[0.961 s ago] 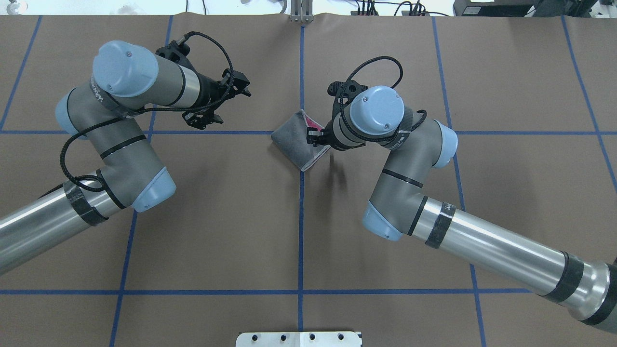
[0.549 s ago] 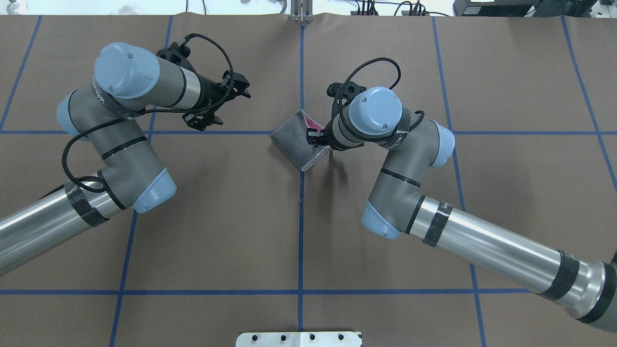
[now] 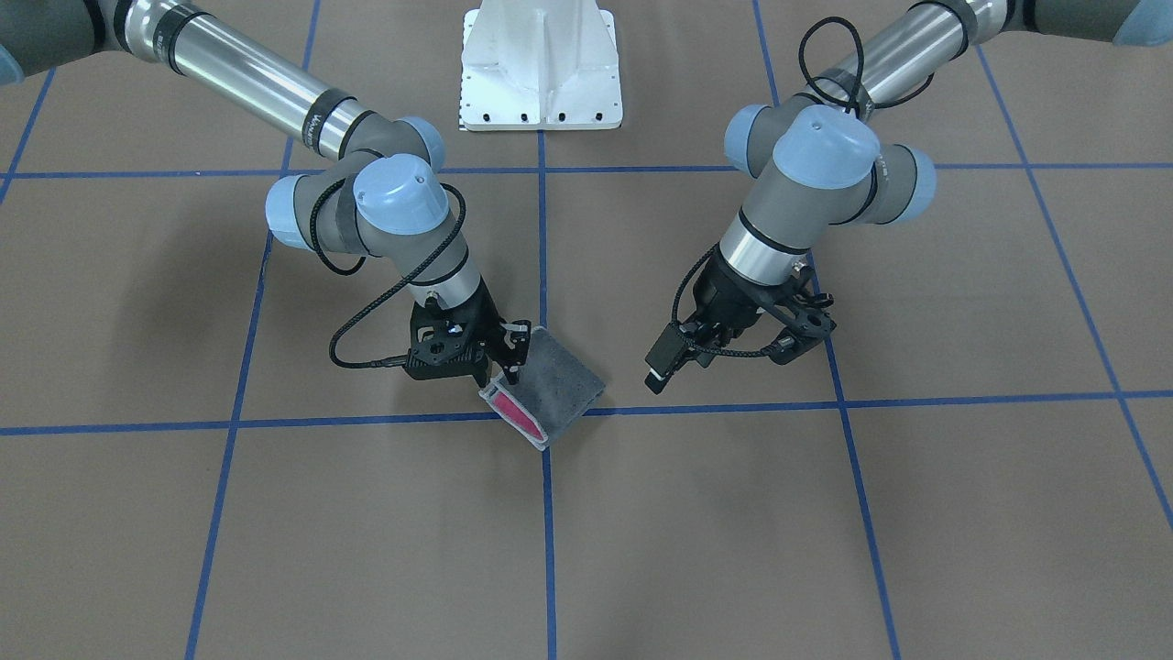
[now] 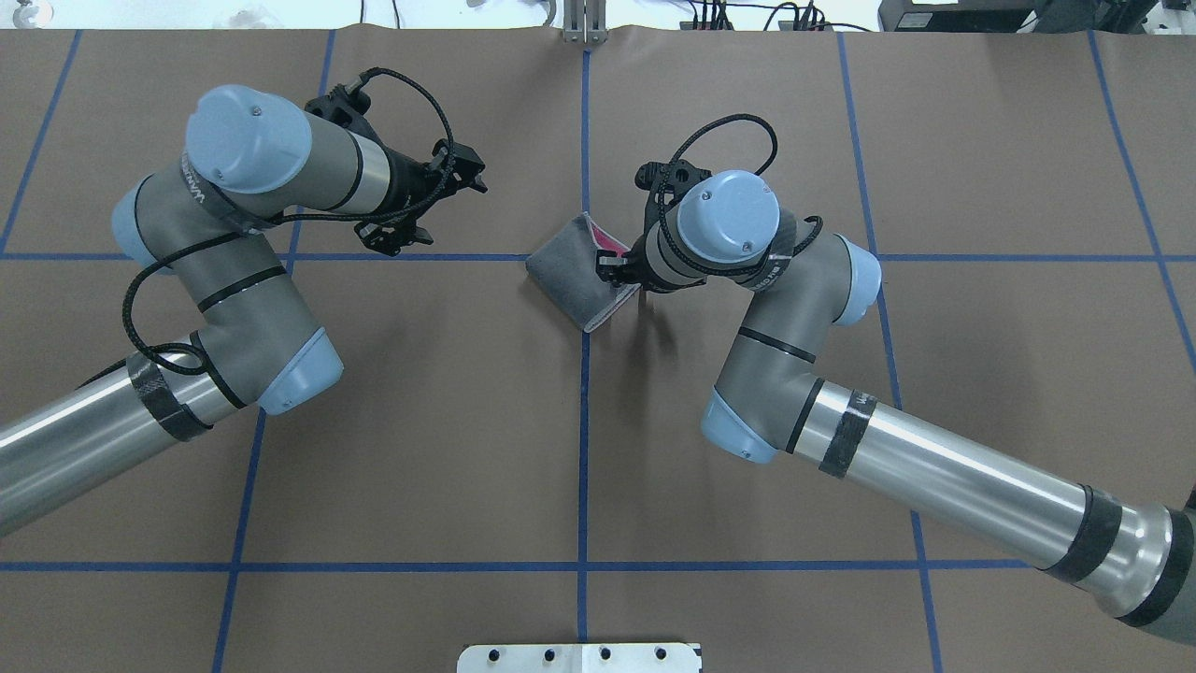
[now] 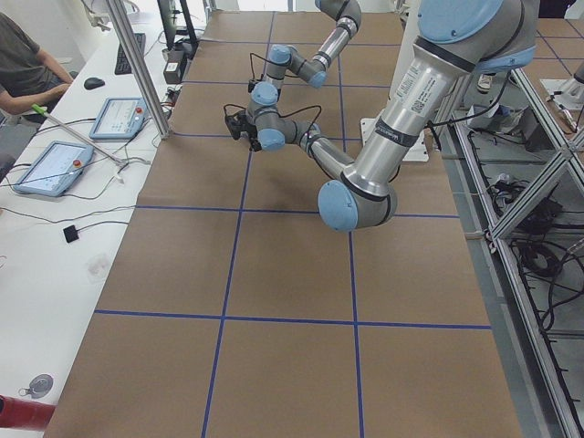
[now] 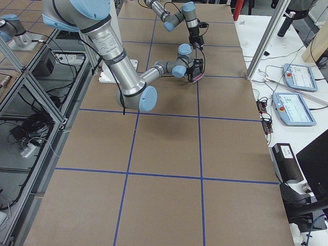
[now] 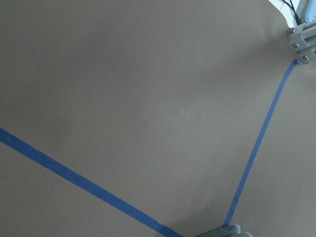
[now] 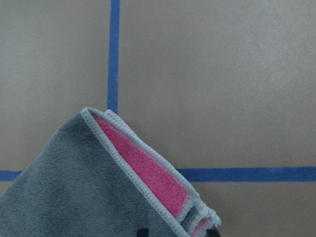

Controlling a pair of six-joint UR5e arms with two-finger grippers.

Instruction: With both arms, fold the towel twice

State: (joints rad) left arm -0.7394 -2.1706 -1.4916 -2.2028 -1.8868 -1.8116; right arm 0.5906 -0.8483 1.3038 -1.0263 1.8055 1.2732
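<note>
The towel (image 4: 570, 276) lies folded small near the table's middle, dark grey face up, with a pink strip showing along its light grey edge (image 3: 515, 414). My right gripper (image 4: 607, 265) stands over that edge, closing on the towel's layered corner (image 8: 195, 217); only the fingertips' dark tips show at the bottom of the right wrist view. My left gripper (image 4: 439, 204) hovers open and empty well to the left of the towel, apart from it (image 3: 674, 353). The left wrist view shows only a grey sliver of towel (image 7: 224, 231) at its bottom edge.
Blue tape lines (image 4: 584, 421) grid the brown paper table. The white pedestal base (image 3: 539, 69) sits at the robot's side. An aluminium post (image 4: 584, 23) stands at the far edge. A person (image 5: 23, 55) and tablets (image 5: 55, 169) are at the side bench.
The left arm has barely moved. The right arm's elbow has shifted a little left; the towel and right gripper have barely moved.
</note>
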